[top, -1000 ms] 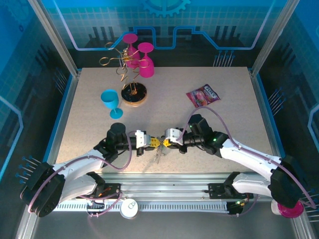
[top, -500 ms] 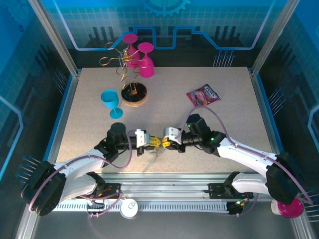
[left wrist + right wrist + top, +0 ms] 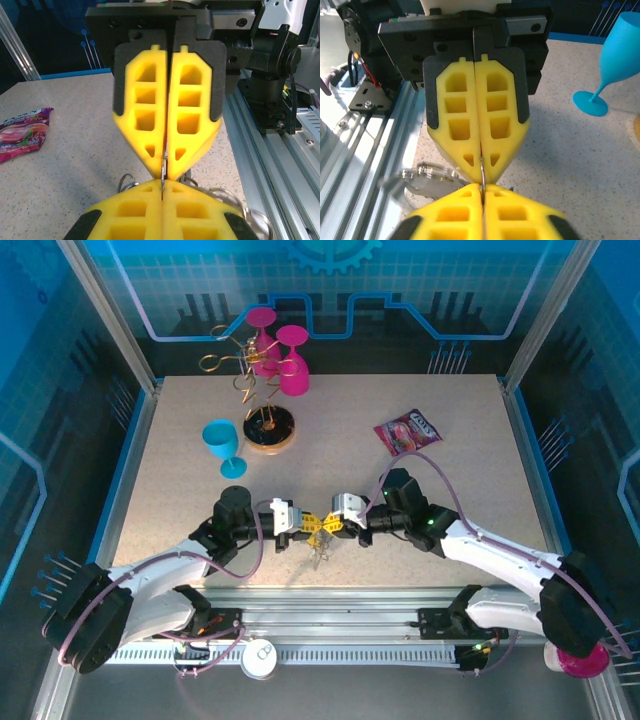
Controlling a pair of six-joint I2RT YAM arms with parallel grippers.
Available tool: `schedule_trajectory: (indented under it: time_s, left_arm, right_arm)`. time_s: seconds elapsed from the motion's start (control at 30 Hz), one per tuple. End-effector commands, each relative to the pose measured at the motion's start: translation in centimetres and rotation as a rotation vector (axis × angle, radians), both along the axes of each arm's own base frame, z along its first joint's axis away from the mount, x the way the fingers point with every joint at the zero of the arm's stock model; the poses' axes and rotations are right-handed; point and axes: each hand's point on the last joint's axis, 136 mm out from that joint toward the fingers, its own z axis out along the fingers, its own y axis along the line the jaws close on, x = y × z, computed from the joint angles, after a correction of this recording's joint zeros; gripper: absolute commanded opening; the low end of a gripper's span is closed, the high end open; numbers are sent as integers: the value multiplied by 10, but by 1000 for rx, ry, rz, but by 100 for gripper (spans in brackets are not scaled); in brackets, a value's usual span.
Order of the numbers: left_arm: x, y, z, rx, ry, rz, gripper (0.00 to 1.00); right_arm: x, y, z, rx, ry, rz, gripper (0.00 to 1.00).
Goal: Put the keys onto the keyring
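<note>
My left gripper [image 3: 307,524] and right gripper [image 3: 329,526] meet tip to tip just above the table's front edge. Both are shut on the same thin metal wire, the keyring [image 3: 163,172], seen edge-on between the yellow fingertips [image 3: 482,171]. In the left wrist view my left gripper [image 3: 162,187] faces the right one's fingers [image 3: 190,115]. In the right wrist view my right gripper [image 3: 483,192] faces the left one's fingers [image 3: 455,125]. The keys [image 3: 318,558] hang below as a small silvery bundle, blurred [image 3: 422,180]; no coloured heads can be made out.
A blue cup [image 3: 222,445] stands at mid left. Behind it are a gold wire stand on a round black base [image 3: 268,428] and two pink cups [image 3: 285,355]. A snack packet [image 3: 408,430] lies at right. The aluminium rail [image 3: 330,602] runs along the front edge.
The two grippers still meet tip to tip. The right arm shifted left, then settled. The hanging bundle swung slightly.
</note>
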Motion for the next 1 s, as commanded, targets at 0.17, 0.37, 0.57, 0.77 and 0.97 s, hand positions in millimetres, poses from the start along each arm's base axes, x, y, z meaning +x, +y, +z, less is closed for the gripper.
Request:
schedule_trajectory:
  time_s: [0.17,0.37,0.57,0.77,0.97]
  left_arm:
    - [13,3,12,46,-18,67,24]
    - [11,8,4,174,26,67,16]
    - [7,8,4,185,25,47,0]
    - [3,5,15,95,-38,26,0]
    - [-1,3,18,60,-51,5,0]
  right_arm:
    - [-6,-1,1,-140,-52,39,0]
    - [-11,2,-6,-362,-109,91,0]
    - [-10,20,23,-228,-102,85,0]
    - [2,6,18,-51,9,-10,33]
    - [3,5,4,-27,50,-17,34]
